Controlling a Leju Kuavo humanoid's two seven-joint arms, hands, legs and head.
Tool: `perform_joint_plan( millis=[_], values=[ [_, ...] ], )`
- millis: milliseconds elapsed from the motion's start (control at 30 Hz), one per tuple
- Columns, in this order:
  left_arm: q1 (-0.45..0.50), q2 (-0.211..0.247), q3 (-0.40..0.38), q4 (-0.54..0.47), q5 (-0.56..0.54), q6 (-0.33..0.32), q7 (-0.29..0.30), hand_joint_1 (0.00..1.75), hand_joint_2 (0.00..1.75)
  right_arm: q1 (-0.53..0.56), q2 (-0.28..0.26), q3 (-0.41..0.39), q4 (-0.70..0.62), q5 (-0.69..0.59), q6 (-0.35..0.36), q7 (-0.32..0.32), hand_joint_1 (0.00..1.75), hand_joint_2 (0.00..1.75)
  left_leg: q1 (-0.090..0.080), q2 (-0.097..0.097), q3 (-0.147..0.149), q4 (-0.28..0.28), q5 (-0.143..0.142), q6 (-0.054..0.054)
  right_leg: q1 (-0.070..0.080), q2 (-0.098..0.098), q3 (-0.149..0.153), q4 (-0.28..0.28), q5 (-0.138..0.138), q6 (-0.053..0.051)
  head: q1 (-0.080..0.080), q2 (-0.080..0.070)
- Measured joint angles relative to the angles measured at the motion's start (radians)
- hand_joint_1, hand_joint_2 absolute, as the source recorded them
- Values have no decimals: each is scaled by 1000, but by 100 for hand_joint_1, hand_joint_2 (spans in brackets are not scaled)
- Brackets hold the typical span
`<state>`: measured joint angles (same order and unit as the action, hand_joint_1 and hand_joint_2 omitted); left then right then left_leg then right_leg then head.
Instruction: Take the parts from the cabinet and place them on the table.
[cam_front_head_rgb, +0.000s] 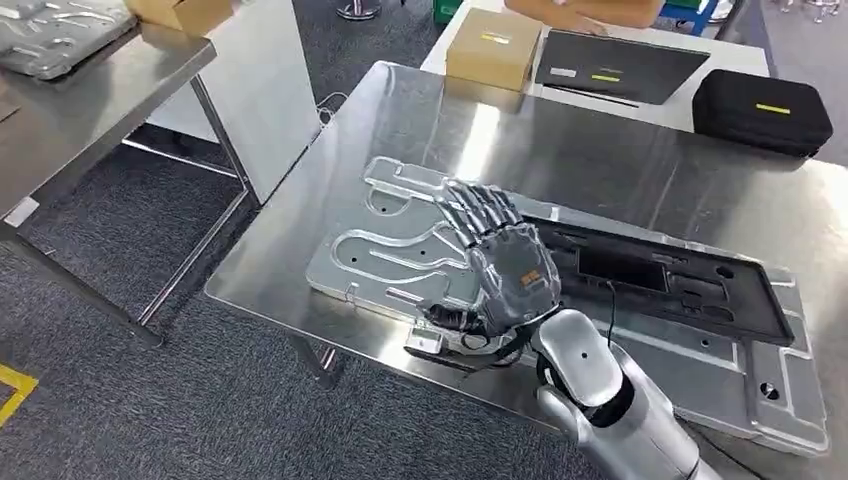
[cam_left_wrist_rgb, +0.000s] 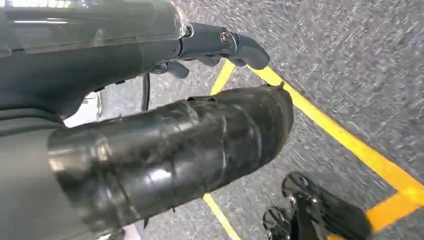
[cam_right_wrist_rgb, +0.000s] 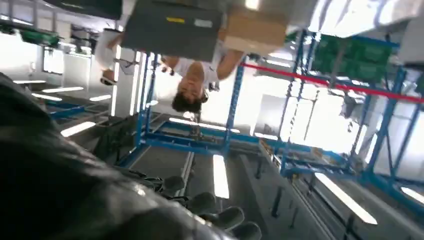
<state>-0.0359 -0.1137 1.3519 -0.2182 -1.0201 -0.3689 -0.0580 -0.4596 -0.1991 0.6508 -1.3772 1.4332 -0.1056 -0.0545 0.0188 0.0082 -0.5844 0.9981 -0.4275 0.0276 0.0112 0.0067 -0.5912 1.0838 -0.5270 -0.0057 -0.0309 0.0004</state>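
Observation:
A silver metal plate (cam_front_head_rgb: 385, 250) with curved grooves lies flat on the steel table (cam_front_head_rgb: 560, 150), close to its near edge. My right hand (cam_front_head_rgb: 500, 255) is held in the air above it with fingers stretched out and spread. The thumb (cam_front_head_rgb: 450, 320) sticks out above the plate's near edge, pinching nothing. To the right of the hand, a long black tray-like part (cam_front_head_rgb: 670, 285) rests on the same silver plate (cam_front_head_rgb: 790, 400). My left hand (cam_left_wrist_rgb: 150, 125) hangs above grey carpet with yellow floor lines, fingers apart and holding nothing.
At the table's far side stand a cardboard box (cam_front_head_rgb: 493, 47), a flat dark case (cam_front_head_rgb: 620, 65) and a black zip case (cam_front_head_rgb: 762, 110). A person (cam_front_head_rgb: 590, 12) stands behind them. Another steel table (cam_front_head_rgb: 80, 110) stands at the left across a carpeted gap.

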Motion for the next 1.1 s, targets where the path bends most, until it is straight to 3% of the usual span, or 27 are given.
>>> perform_joint_plan(
  millis=[67,100,133,200,233,267,300,333,400,433,467,500,567,600,633,667,700,767,800,833,867,900,967,1000,1033,1067,1100],
  values=[
    [-1,-2,0,0,-7,11,11,0,0,12,-2,18,-32,-9,13,6,0,0,0,3,-1,-4,0,1,-12,0,-74,158,-75,11,0,0],
    [-2,-3,0,-3,-9,22,18,0,0,22,-2,27,-44,-12,17,10,0,0,1,3,-1,-2,0,0,-19,-1,-102,215,-90,16,0,0],
    [-2,-4,0,-6,-12,29,22,0,0,27,-2,34,-52,-13,17,13,0,0,2,3,-1,-2,0,0,-26,-2,-110,230,-85,19,0,0],
    [-5,-8,0,-13,-25,52,27,0,0,37,-2,42,-73,-16,16,26,0,0,7,3,-1,1,-2,-3,-41,-3,-72,141,-12,31,0,0],
    [-5,-13,0,-18,-32,63,31,0,0,42,-2,43,-85,-16,14,32,0,0,11,2,-1,6,-5,-7,-48,-6,-29,49,38,38,0,0],
    [-5,-14,0,-24,-38,70,35,0,0,48,-2,44,-96,-16,14,37,0,0,14,2,-1,12,-9,-14,-55,-8,7,-32,67,44,0,0],
    [-5,-15,-1,-31,-44,78,39,0,175,54,-2,48,-106,-16,13,38,0,0,9,0,-7,18,-10,-23,-43,-6,15,-46,50,49,1,0],
    [-6,-20,-2,-35,-51,87,41,0,175,66,0,53,-121,-15,10,39,0,0,10,-1,-12,24,-9,-30,-42,-3,9,-45,55,33,-3,0],
    [-6,-29,-5,-43,-60,96,45,0,175,88,0,58,-138,-12,3,40,0,0,16,1,-11,21,-3,-41,-27,-1,4,-41,57,20,-2,0],
    [-6,-33,-5,-45,-61,99,45,0,175,96,0,59,-146,-11,-2,40,0,0,19,0,-12,20,0,-49,-28,-2,2,-45,63,10,-2,0],
    [-8,-39,-5,-48,-63,101,45,0,175,101,2,62,-154,-11,-5,40,0,0,24,-1,-20,33,-18,-52,-33,-5,2,-52,74,-6,-2,0],
    [-9,-42,-5,-50,-63,103,45,0,175,105,4,65,-161,-10,-7,40,0,0,23,-1,-34,66,-59,-48,-29,-5,-5,-54,81,-17,-2,0],
    [-9,-46,-6,-58,-70,107,46,0,175,125,6,66,-169,-9,-13,40,0,0,18,-1,-85,219,-165,-44,-21,-6,-22,-54,94,-30,-3,0],
    [-9,-47,-6,-63,-71,109,46,0,175,139,8,67,-171,-9,-16,40,0,0,14,-1,-107,293,-201,-42,-15,-8,-31,-53,100,-33,-3,0],
    [-9,-47,-6,-66,-72,109,45,0,175,153,9,67,-172,-9,-18,40,0,0,11,-1,-111,330,-213,-39,-10,-9,-39,-53,107,-34,-3,0],
    [-9,-48,-6,-67,-72,110,45,0,175,168,10,67,-172,-9,-20,39,0,0,7,-1,-91,318,-204,-33,-5,-9,-48,-53,115,-35,-3,0],
    [-9,-48,-6,-69,-72,110,45,0,175,181,11,67,-172,-10,-23,39,0,0,3,-1,-53,266,-182,-25,-2,-8,-56,-53,122,-35,-3,0],
    [-10,-53,-6,-75,-72,110,44,0,175,204,11,67,-173,-12,-31,37,0,0,-9,-3,76,72,-122,-2,3,-5,-71,-53,137,-34,-3,0],
    [-14,-53,-6,-77,-72,110,44,0,175,213,11,67,-175,-12,-36,37,0,0,-17,-4,111,-1,-135,7,3,-6,-75,-52,146,-32,-3,0],
    [-16,-56,-6,-80,-72,110,43,0,175,220,11,67,-177,-13,-38,37,0,0,-20,-2,106,-1,-112,0,7,-7,-75,-53,151,-26,-1,0],
    [-16,-57,-6,-82,-72,110,43,0,175,228,11,67,-177,-13,-39,36,0,0,-23,-3,104,0,-109,-2,4,-10,-75,-54,157,-20,-3,0],
    [-16,-57,-6,-83,-72,110,43,0,175,238,11,67,-177,-13,-39,35,0,175,-24,-4,102,0,-103,2,0,-12,-73,-59,164,-15,-1,0],
    [-14,-63,-6,-86,-73,109,43,0,175,259,10,67,-177,-15,-40,35,0,175,-16,-4,93,-16,-72,9,4,-11,-78,-64,175,-3,-2,0],
    [-16,-64,-6,-88,-73,108,43,0,175,268,10,67,-177,-16,-40,35,0,175,-16,-1,86,-17,-61,12,-2,-6,-89,-45,134,3,-1,0],
    [-17,-65,-6,-91,-74,108,44,0,175,273,10,67,-177,-17,-42,35,0,175,-15,0,72,-17,-51,21,-4,-6,-106,6,65,8,-1,0],
    [-17,-65,-6,-92,-76,108,44,0,175,280,10,67,-177,-17,-42,35,0,175,-15,-1,60,-16,-40,22,-8,-7,-126,82,-1,13,0,0],
    [-17,-66,-6,-92,-77,108,44,0,175,289,10,67,-177,-18,-43,35,0,175,-15,-2,45,-15,-29,21,-13,-6,-145,164,-48,18,-1,0]
  ],
)
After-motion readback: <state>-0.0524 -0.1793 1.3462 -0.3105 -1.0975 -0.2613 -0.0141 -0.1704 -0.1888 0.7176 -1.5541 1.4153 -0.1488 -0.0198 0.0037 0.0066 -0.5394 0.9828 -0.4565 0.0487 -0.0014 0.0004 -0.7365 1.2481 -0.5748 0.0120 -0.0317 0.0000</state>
